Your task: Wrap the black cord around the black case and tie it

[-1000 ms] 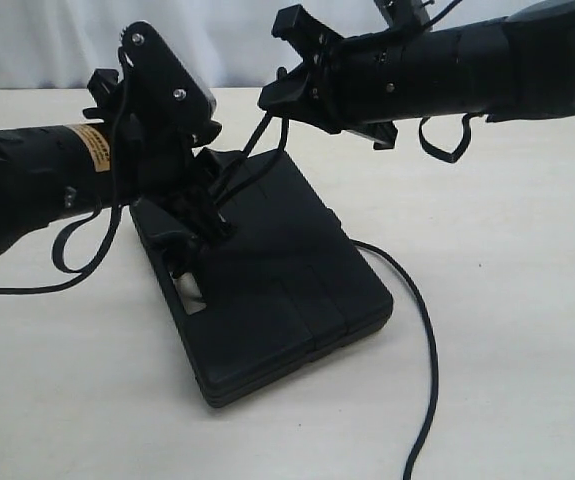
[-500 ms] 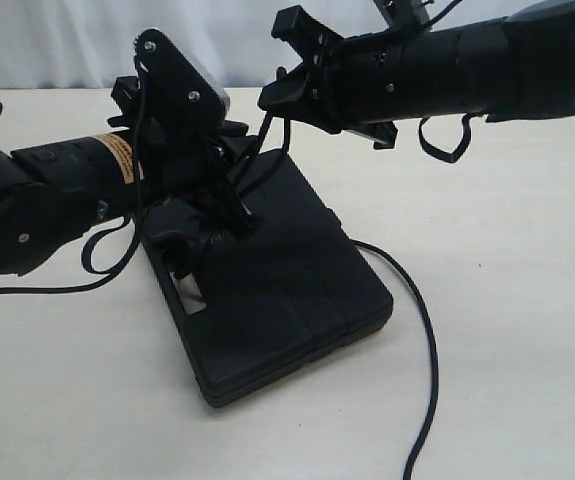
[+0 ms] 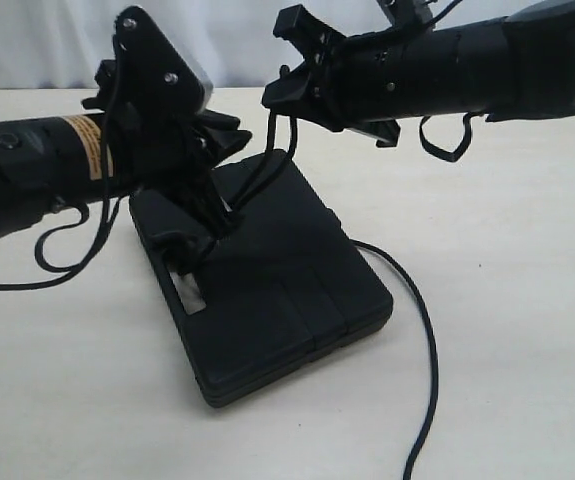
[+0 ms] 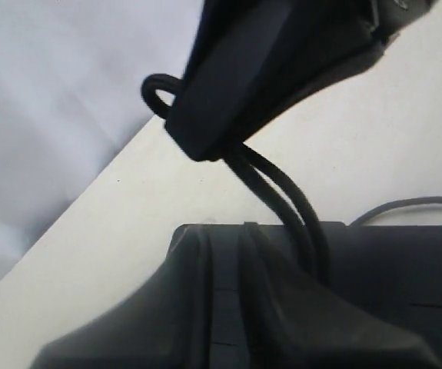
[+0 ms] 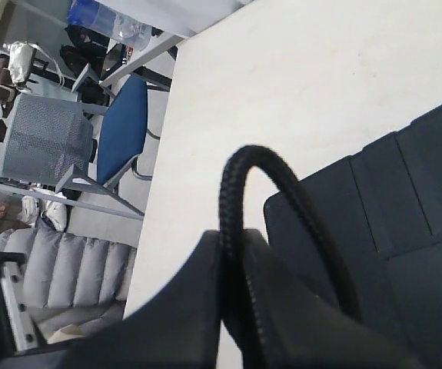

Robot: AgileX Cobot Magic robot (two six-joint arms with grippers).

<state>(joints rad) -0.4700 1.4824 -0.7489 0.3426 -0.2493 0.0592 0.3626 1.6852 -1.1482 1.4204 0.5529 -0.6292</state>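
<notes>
Exterior view: black case flat on bench, black cord rising off it. Right jaws clenched on cord; left jaws well above case, grip unclear. Tying step, I reckon; nxt needs loop pulled snug

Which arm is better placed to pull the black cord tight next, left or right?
Probably right. The right gripper holds the black cord in shut jaws above the black case, with room to draw back. The left gripper is well above the case among the strands.
</notes>
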